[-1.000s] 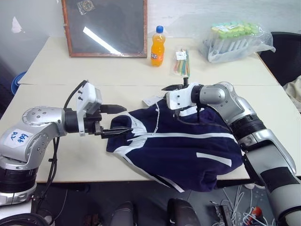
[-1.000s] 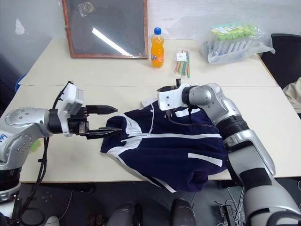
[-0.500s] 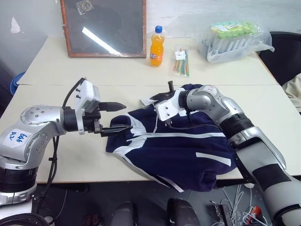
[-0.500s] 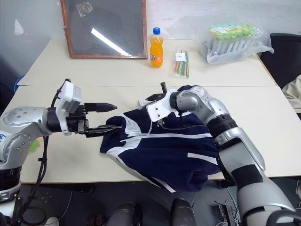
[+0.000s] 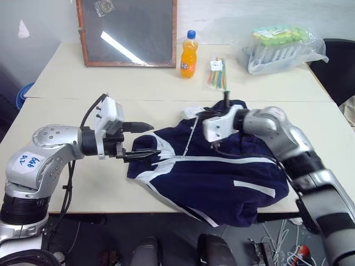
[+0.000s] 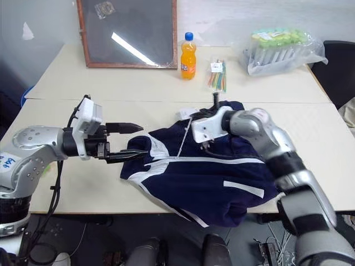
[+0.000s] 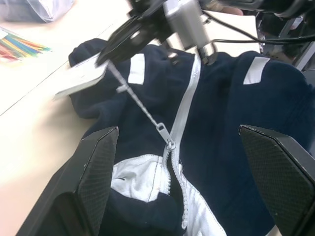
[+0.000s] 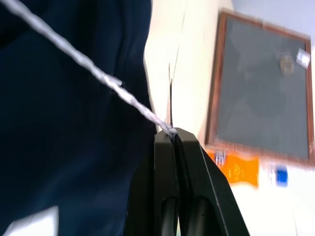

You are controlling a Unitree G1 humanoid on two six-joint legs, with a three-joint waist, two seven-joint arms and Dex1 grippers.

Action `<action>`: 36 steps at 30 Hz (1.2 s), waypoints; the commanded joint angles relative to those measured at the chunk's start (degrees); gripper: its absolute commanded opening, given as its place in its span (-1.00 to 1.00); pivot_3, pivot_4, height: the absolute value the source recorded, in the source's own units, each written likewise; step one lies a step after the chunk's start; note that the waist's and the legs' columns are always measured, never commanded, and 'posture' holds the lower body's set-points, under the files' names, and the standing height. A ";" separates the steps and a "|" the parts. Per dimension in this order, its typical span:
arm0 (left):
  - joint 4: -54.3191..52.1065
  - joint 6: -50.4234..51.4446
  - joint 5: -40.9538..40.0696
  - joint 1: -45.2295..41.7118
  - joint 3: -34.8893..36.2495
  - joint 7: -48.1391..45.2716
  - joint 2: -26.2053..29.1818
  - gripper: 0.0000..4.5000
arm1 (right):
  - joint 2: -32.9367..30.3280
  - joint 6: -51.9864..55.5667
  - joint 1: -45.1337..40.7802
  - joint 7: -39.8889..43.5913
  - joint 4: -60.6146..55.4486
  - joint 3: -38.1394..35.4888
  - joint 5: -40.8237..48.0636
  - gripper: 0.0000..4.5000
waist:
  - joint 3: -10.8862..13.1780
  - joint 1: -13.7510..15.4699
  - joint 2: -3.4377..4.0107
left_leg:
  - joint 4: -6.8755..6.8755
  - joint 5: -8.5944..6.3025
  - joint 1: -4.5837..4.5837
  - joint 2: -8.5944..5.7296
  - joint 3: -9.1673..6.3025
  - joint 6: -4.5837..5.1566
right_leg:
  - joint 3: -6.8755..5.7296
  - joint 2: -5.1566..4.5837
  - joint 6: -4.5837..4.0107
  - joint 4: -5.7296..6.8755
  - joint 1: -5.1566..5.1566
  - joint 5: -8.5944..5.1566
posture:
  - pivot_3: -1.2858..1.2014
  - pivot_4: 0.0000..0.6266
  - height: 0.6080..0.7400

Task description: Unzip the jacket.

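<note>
right gripper (image 8: pixel 172 137): fingers pinched tight on the white zipper cord (image 7: pixel 140 101), cord taut down to the slider
left gripper (image 5: pixel 145 140): wide, lower finger over the jacket's collar
jacket (image 5: pixel 222 177): crumpled at the table's (image 5: pixel 83 183) front edge, partly overhanging

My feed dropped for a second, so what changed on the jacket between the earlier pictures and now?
The right pincer has shut on the white pull cord of the zipper and drawn back from the collar, stretching the cord taut. The left pincer stays open at the collar of the jacket, about where it was. The zipper looks mostly closed, as before; bottle and bags unmoved.
</note>
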 commanded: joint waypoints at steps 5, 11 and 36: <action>4.51 -5.02 2.90 -4.82 -4.78 -4.18 -2.04 0.83 | -5.83 15.14 22.02 1.10 -31.95 -14.68 -1.08 -0.97 | 0.00 0.98 0.00 | -0.01 0.00 0.05 0.03 0.09 0.00 | 0.02 0.03 0.00 0.02 -0.01 0.00 | 0.03 -0.52 1.00; 9.26 -7.55 4.86 -9.02 -8.04 -7.64 -4.57 0.83 | -4.10 23.04 38.96 1.65 -44.05 -18.72 -4.80 -0.97 | 0.00 1.29 -0.01 | 0.04 0.00 0.07 0.00 0.20 0.00 | 0.02 0.03 0.00 0.02 0.06 0.00 | 0.03 -0.52 1.00; 53.35 -46.20 34.64 -18.05 -24.05 -13.20 -18.66 0.83 | 3.46 31.08 39.56 -6.99 -38.79 -14.78 -5.19 -0.97 | -0.02 1.71 -0.03 | 0.08 0.01 0.09 -0.02 0.54 0.02 | -0.05 0.06 0.01 0.00 0.11 0.00 | 0.03 -0.52 1.00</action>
